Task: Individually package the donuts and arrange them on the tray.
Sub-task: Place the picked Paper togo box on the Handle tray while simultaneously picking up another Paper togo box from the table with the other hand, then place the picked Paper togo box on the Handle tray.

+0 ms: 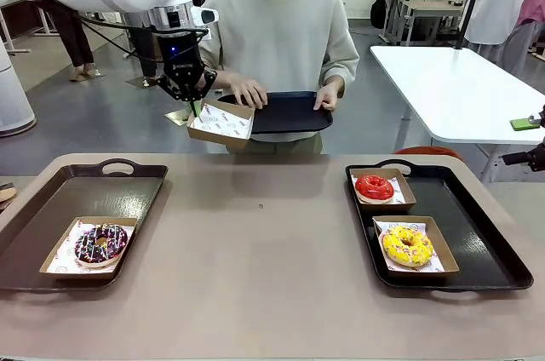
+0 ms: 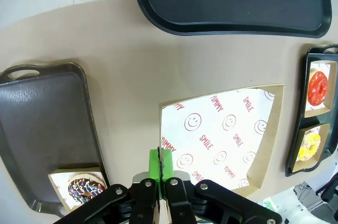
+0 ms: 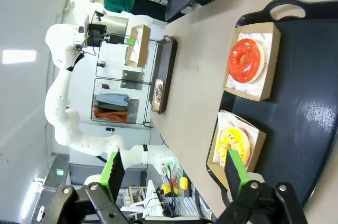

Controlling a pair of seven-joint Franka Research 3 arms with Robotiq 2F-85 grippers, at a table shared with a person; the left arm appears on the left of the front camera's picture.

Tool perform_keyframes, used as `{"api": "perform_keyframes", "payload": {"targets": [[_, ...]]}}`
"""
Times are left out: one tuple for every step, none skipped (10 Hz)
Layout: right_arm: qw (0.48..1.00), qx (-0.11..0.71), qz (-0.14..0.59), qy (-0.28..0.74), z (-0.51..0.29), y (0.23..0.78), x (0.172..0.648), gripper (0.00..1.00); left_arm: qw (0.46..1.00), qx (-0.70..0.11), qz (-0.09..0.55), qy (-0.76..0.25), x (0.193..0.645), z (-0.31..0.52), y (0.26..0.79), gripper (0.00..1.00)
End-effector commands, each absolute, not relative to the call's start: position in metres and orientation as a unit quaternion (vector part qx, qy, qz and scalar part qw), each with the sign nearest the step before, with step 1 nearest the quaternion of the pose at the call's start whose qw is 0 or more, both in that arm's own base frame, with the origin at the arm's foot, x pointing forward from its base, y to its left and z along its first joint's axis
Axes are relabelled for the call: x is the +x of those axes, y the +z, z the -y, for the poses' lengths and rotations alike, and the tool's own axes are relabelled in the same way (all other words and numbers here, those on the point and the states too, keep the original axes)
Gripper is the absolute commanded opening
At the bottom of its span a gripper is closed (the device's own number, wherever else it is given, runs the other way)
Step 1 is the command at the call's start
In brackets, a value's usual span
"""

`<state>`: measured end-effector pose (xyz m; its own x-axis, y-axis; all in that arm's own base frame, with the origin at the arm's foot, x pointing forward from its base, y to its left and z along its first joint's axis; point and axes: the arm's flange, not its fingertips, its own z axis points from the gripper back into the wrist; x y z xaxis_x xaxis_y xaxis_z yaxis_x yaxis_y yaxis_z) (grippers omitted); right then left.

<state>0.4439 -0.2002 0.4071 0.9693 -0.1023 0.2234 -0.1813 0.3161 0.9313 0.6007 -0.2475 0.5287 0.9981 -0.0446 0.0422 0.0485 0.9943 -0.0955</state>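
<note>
My left gripper [image 1: 195, 106] is shut on the near edge of an empty cardboard box [image 1: 220, 123] lined with smiley-print paper and holds it in the air above the table's far side. In the left wrist view its green pads [image 2: 160, 164] pinch the rim of the box [image 2: 222, 134]. A dark sprinkled donut [image 1: 100, 243] sits boxed on the left tray [image 1: 77, 191]. A red donut [image 1: 375, 187] and a yellow donut [image 1: 407, 245] sit boxed on the right tray [image 1: 477, 233]. My right gripper [image 3: 174, 171] is open above the right tray's near end, beside the yellow donut [image 3: 232, 142].
A person at the far side holds a dark empty tray [image 1: 287, 112] in both hands, close behind the lifted box. Bare table lies between the left and right trays. A white table [image 1: 460, 88] stands beyond on the right.
</note>
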Motion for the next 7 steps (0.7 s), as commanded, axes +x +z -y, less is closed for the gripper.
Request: {"api": "perform_keyframes", "payload": {"targets": [[0.799,0.588,0.121,0.032,0.1990,0.4084,0.4443,1.00,0.999,-0.043,0.020,-0.027,0.5993,0.2469,0.5274,0.00],[0.799,0.588,0.121,0.032,0.1990,0.4084,0.4443,1.00,0.999,-0.043,0.020,-0.027,0.5993,0.2469,0.5274,0.00],[0.799,0.588,0.121,0.032,0.1990,0.4084,0.4443,1.00,0.999,-0.043,0.020,-0.027,0.5993,0.2469,0.5274,0.00],[0.799,0.588,0.121,0.032,0.1990,0.4084,0.4443,1.00,0.999,-0.043,0.020,-0.027,0.5993,0.2469,0.5274,0.00],[0.799,0.588,0.121,0.032,0.1990,0.4084,0.4443,1.00,0.999,-0.043,0.020,-0.027,0.5993,0.2469,0.5274,0.00],[0.799,0.588,0.121,0.032,0.1990,0.4084,0.4443,1.00,0.999,-0.043,0.020,-0.027,0.5993,0.2469,0.5274,0.00],[0.799,0.588,0.121,0.032,0.1990,0.4084,0.4443,1.00,0.999,-0.043,0.020,-0.027,0.5993,0.2469,0.5274,0.00]]}}
